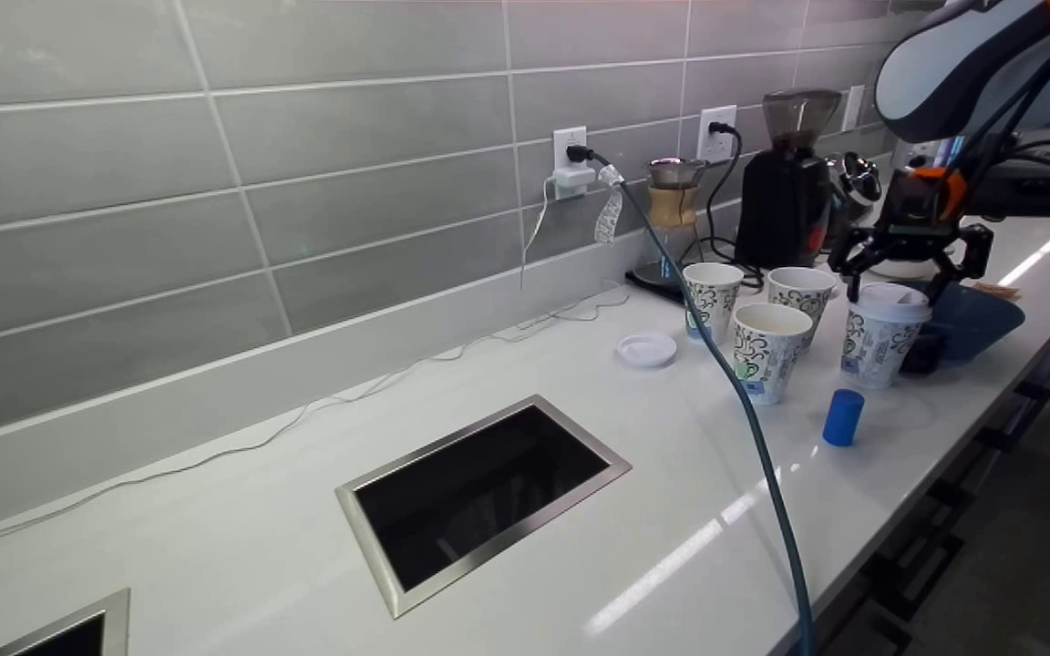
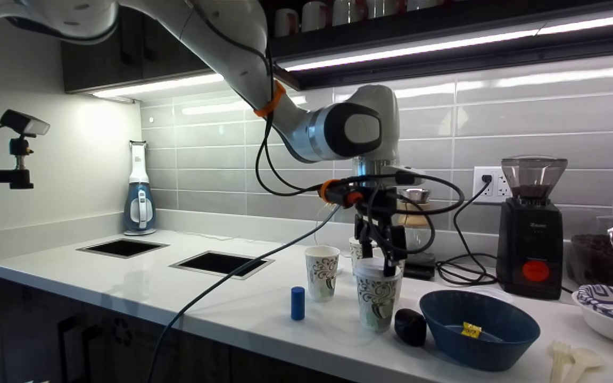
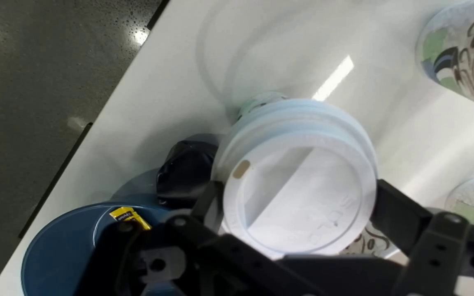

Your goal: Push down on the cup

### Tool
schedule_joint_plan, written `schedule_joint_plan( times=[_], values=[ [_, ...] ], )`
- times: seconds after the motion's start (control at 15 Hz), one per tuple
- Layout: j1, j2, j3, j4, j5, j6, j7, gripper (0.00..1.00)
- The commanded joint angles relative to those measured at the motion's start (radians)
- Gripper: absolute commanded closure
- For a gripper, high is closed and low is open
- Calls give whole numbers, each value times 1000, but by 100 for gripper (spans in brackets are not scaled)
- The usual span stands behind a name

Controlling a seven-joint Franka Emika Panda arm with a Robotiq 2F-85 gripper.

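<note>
There's the gripper (image 1: 893, 292) above the cup (image 2: 377, 303), jaws wide across its lid (image 3: 303, 197). Squeezing? Can't tell! Press straight down, evenly, or it might tip.

Faint recycling symbol (image 2: 122, 332) on dark cabinet front (image 2: 125, 364), left. Lettering on grinder (image 2: 530, 244) at right, yellow packet (image 3: 128, 215), cup lid (image 3: 309, 197): present, unreadable.

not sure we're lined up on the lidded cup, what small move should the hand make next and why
I'd probably ease the hand straight down a little. Its fingers flank the lid in the wrist view, and the cup stands upright beneath, so it looks lined up; whether they touch the lid is hard to tell, so go gently.
</note>
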Motion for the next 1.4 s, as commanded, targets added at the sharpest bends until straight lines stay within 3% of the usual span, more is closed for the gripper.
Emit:
schedule_joint_plan(
  times=[0.0, 0.27, 1.33],
  values=[
    [12, 38, -5, 15, -4, -12, 14, 8],
    [13, 32, -6, 13, -6, -14, 16, 0],
    [16, -13, -3, 8, -1, -30, 14, 0]
  ],
)
